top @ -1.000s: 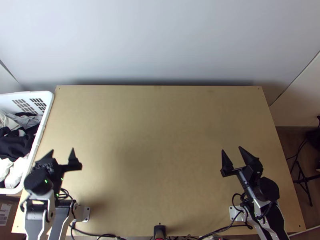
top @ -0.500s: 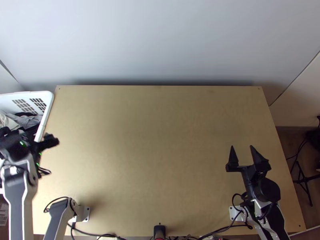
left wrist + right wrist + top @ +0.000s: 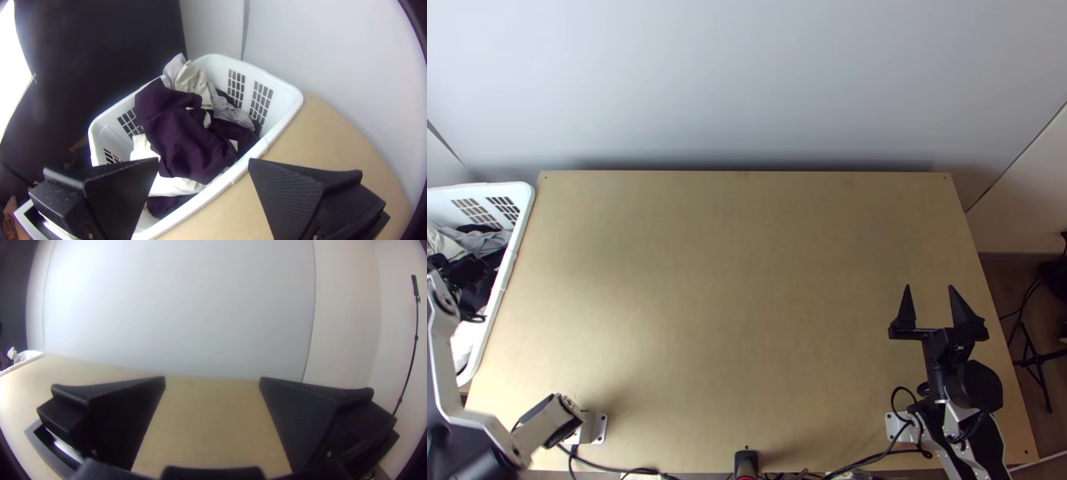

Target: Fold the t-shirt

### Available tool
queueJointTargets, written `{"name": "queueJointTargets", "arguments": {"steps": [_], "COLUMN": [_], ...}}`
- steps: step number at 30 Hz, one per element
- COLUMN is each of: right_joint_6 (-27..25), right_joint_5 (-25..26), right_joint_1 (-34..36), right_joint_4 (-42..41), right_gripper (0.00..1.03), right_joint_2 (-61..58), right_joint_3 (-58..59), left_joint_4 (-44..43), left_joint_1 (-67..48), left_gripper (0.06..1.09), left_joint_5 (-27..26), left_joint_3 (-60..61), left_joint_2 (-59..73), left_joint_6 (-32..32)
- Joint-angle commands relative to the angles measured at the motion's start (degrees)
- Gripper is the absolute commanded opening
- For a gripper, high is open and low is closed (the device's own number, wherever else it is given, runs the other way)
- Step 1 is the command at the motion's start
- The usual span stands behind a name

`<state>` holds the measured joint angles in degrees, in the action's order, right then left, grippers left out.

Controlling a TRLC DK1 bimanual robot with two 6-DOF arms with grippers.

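My left gripper [image 3: 457,274] is over the laundry basket at the left edge of the top view. In the left wrist view that gripper [image 3: 203,161] stands open, with nothing between its fingers. Farther off lies a dark purple cloth [image 3: 187,138], bunched on other clothes in the basket; I cannot tell whether it is a t-shirt. My right gripper [image 3: 929,290], above the table's right side, points up the picture. Its fingers are wide apart and empty; the right wrist view shows this gripper [image 3: 212,380] open too.
The white basket [image 3: 523,210] stands along the table's left edge, holding white, grey and dark clothes. A wall [image 3: 747,88] rises behind the table [image 3: 747,280]. Cables [image 3: 627,470] run along the near edge. A thin black pole [image 3: 414,346] stands at the right.
My left gripper has moved left from above the table's near left part to over the basket. The right gripper has shifted a little to the right and turned slightly, still open.
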<state>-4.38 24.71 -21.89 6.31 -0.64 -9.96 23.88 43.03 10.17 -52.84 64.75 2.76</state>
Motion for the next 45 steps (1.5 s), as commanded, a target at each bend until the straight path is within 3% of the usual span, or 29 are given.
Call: {"name": "queueJointTargets", "arguments": {"steps": [1, 4, 10, 23, 27, 31, 32, 36, 38, 39, 45], "right_joint_6": [-1.07, -2.21, -6.87, -7.31, -7.22, -7.40, -7.57, -8.63, -8.63, -8.63, -7.13], "right_joint_5": [1.92, 3.77, 9.39, 9.92, 12.20, 13.61, 14.05, 15.11, 15.11, 15.02, 14.93], "right_joint_1": [0.27, 0.27, 1.15, 1.06, 1.24, 1.41, 1.41, 2.73, 3.43, 3.34, 2.91], "right_joint_4": [0.55, 2.04, -3.23, -5.25, -5.78, -5.95, -6.04, -5.87, -5.60, -5.60, -5.51], "right_gripper": [0.99, 0.99, 0.99, 0.99, 0.99, 0.99, 0.99, 0.99, 0.99, 0.99, 0.99], "right_joint_2": [-0.67, -0.59, -0.59, 0.21, -0.06, -0.23, -0.32, -1.20, -1.99, -2.52, -14.47], "right_joint_3": [-1.03, 0.29, 2.40, 3.54, 3.72, 3.63, 3.54, 2.22, 1.34, 0.73, -7.45], "left_joint_4": [-1.12, -2.70, -2.96, -0.50, -0.41, -1.20, -1.29, -0.50, -0.59, -0.50, 2.75], "left_joint_1": [5.14, 7.78, 11.03, 13.31, 13.05, 13.14, 13.05, 12.61, 12.61, 12.52, 11.20], "left_gripper": [1.04, 1.04, 1.04, 1.03, 0.82, 0.36, 0.32, 0.31, 0.13, 0.10, 0.10], "left_joint_5": [1.52, 1.60, 1.60, 2.66, 2.66, 1.95, 1.78, 1.69, 1.60, 1.34, -1.65], "left_joint_3": [-5.96, -8.24, -13.25, -19.41, -19.49, -19.49, -19.58, -19.58, -19.58, -19.93, -21.25], "left_joint_2": [14.44, 20.50, 28.15, 37.55, 38.43, 38.78, 38.87, 38.87, 38.78, 38.78, 34.21], "left_joint_6": [1.10, 0.93, 1.01, 0.66, 0.66, -1.62, -1.97, -3.20, -4.61, -5.75, -5.75]}}
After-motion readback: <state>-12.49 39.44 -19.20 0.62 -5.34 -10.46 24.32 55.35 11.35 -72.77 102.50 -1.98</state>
